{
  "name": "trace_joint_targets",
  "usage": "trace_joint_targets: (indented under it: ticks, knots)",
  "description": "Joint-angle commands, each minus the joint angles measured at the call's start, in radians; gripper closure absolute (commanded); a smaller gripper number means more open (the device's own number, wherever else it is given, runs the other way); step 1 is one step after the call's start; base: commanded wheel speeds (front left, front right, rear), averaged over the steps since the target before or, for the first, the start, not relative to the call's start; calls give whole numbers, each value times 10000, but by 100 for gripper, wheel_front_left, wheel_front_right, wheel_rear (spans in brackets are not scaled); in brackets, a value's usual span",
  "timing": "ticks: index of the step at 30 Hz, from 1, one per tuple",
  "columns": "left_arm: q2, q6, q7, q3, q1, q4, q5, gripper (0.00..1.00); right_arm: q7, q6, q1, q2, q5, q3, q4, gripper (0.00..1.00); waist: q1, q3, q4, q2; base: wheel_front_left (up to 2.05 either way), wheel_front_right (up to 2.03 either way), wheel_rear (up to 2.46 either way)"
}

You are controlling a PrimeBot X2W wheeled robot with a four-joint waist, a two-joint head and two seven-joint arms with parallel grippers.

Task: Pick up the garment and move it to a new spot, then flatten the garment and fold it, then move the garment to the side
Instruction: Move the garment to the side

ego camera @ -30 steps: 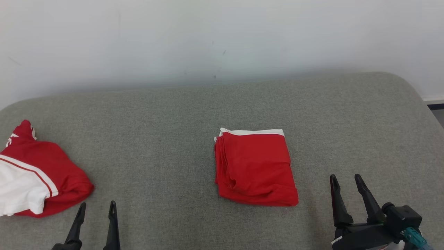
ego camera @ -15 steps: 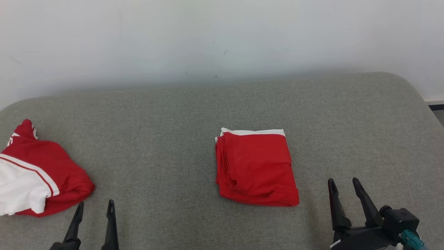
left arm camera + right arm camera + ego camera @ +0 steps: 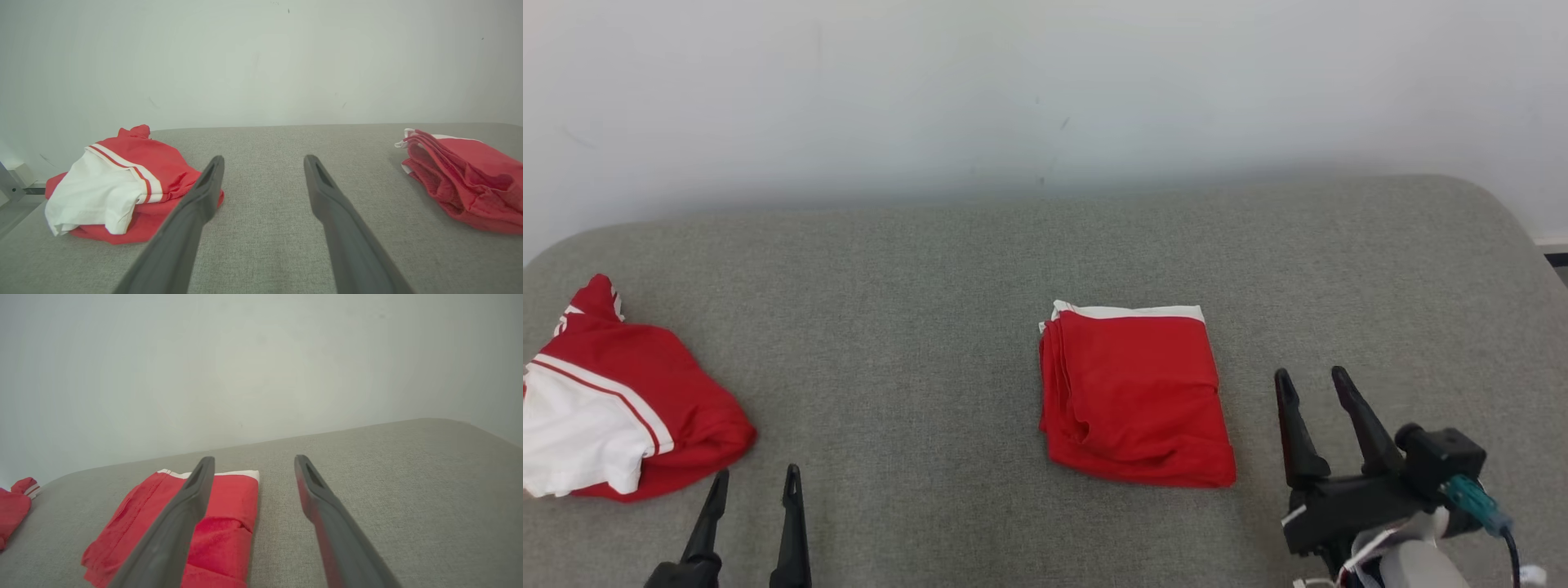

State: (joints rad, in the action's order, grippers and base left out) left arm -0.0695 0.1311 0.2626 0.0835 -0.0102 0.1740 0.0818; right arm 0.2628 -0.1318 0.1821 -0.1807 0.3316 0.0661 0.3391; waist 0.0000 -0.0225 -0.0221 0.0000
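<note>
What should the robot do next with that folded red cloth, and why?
Probably ease the right gripper left to the right edge of the folded garment. It lies folded on the grey surface, so only moving it aside seems left, and that gripper stands open and empty beside it.

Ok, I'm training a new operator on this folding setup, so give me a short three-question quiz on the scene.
1. True or false: the folded red garment lies nearer the right tool than the left tool.
2. Which item is crumpled? A) the red-and-white garment at the left; B) the one in the middle.
3. Fill in: both tools are ____ and hold nothing.
Key: 1 true; 2 A; 3 open.
</note>
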Motion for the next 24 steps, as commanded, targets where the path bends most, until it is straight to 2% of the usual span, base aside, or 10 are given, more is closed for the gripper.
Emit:
trace_joint_targets:
  ticks: [1, 12, 19, 24]
  knots:
    - [24, -8, 32, -19, 123, 9, -66, 0, -41, 25, 170, -57, 45, 57, 93, 0, 0, -41, 51, 0, 0, 0, 0]
    - [-13, -9, 32, -434, 671, 138, 26, 0, -1236, 25, 2762, -512, 426, 920, 3469, 0, 0, -447, 796, 0, 0, 0, 0]
    - [-36, -11, 32, -699, 1085, 229, 112, 0, -1173, 25, 3501, -618, 686, 1123, 5319, 0, 0, -954, 1381, 0, 0, 0, 0]
    - [-82, -10, 32, -750, 1353, 220, 161, 0, -1106, 25, 3985, -516, 895, 1416, 6193, 0, 0, -1389, 1560, 0, 0, 0, 0]
